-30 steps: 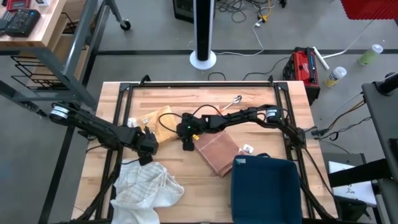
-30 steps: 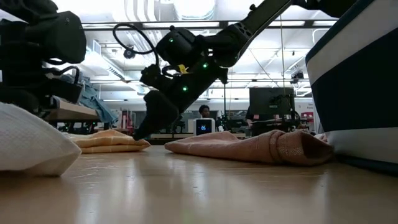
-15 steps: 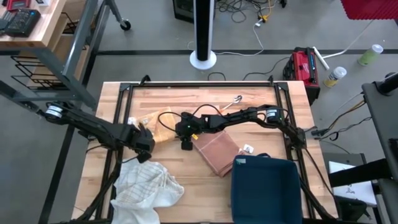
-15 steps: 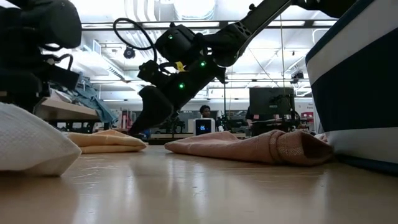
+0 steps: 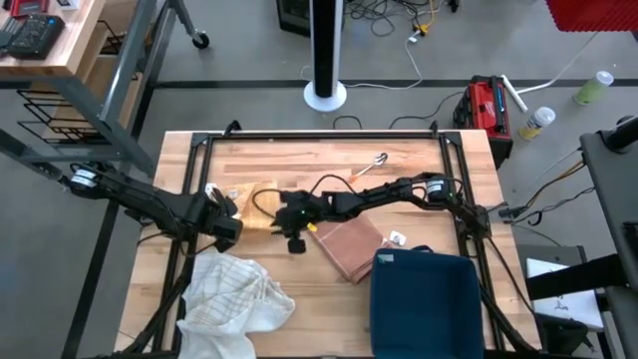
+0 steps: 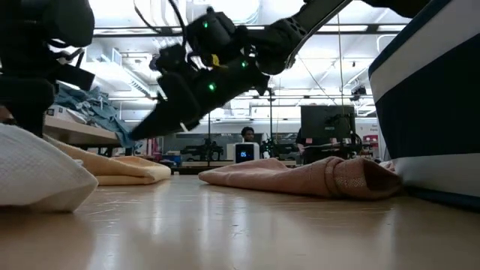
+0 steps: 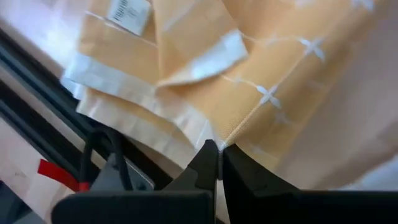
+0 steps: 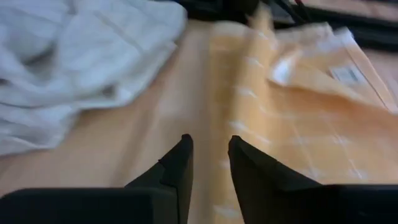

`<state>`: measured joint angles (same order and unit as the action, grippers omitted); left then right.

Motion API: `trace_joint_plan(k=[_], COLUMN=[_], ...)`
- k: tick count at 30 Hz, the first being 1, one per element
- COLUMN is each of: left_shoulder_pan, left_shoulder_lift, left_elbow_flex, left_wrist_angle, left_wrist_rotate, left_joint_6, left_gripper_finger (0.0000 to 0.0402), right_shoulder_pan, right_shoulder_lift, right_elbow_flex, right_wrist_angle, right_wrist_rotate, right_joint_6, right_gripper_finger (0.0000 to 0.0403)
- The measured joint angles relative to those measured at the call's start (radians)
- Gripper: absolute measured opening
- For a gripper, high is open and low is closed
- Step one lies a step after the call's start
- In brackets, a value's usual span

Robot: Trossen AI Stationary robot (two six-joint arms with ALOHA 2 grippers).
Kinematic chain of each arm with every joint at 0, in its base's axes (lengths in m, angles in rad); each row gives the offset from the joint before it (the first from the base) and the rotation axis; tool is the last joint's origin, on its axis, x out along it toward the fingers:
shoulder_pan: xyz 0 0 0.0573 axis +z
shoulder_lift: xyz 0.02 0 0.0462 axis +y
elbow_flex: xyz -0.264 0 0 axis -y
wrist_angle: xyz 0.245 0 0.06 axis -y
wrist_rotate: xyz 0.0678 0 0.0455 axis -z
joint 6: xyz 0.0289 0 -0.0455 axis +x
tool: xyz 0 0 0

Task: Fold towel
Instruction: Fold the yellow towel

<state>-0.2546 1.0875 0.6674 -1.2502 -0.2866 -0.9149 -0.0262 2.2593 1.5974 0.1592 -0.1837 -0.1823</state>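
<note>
Left gripper [image 5: 225, 226] is clamped tight on the yellow towel [image 5: 261, 199], pinching the hem at the towel's left edge; in the left wrist view my two fingers [image 7: 211, 163] meet with a fold of the orange-yellow cloth caught between them. That towel lies on the wooden table [image 5: 329, 160] toward the left-middle, partly bunched, with its white care label [image 7: 129, 11] showing near one corner.

Right gripper [image 5: 292, 225] sits over the towel's right-hand edge, just beside the pink towel [image 5: 349, 242]. Its fingers [image 8: 176, 168] stand slightly apart with the cloth edge lying ahead of them, and I see nothing caught there, so I call it not yet gripping.

To do this step well, I judge that I want the right fingers to bite only the top layer at the hem, low enough to catch fabric yet not scraping the wood. I should make sure both grips are on matching corners of the same edge, or the fold will come out skewed. Once both hold, I would lift evenly and keep the cloth taut between the arms, so the doubled-over flap in the left wrist view can drop flat.

I also want to keep clear of the white towel [image 5: 234, 297] heaped near the front left and of the dark blue bin [image 5: 427, 299] at the front right.
</note>
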Motion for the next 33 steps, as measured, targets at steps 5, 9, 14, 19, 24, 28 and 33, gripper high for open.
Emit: trace_joint_plan(k=[5,9,14,19,24,28,33], left_shoulder_pan=[0.0,0.0,0.0,0.0,0.0,0.0,0.0], left_shoulder_lift=[-0.017,-0.033,-0.055,-0.078,-0.098,-0.1,-0.068], left_elbow_flex=[0.007,0.01,0.01,0.01,0.009,0.017,0.028], left_wrist_angle=[-0.022,-0.036,-0.043,-0.042,-0.044,-0.049,-0.063], left_wrist_rotate=[-0.073,-0.121,-0.169,-0.188,-0.188,-0.14,-0.077], left_joint_6=[-0.104,-0.171,-0.215,-0.219,-0.212,-0.198,-0.2], left_gripper_finger=[0.0,0.0,0.0,0.0,0.0,0.0,0.0], right_shoulder_pan=[0.05,0.06,0.061,0.062,0.061,0.058,0.059], right_shoulder_lift=[0.033,0.11,0.211,0.305,0.366,0.378,0.378], right_elbow_flex=[0.026,0.113,0.293,0.478,0.6,0.621,0.621], right_wrist_angle=[0.066,0.041,-0.088,-0.255,-0.341,-0.425,-0.507], right_wrist_rotate=[0.099,0.133,0.135,0.216,0.366,0.377,0.411], right_joint_6=[0.005,0.032,0.053,0.062,0.055,0.055,0.059], right_gripper_finger=[0.0059,0.0029,0.0003,0.0001,0.0001,0.0,0.0])
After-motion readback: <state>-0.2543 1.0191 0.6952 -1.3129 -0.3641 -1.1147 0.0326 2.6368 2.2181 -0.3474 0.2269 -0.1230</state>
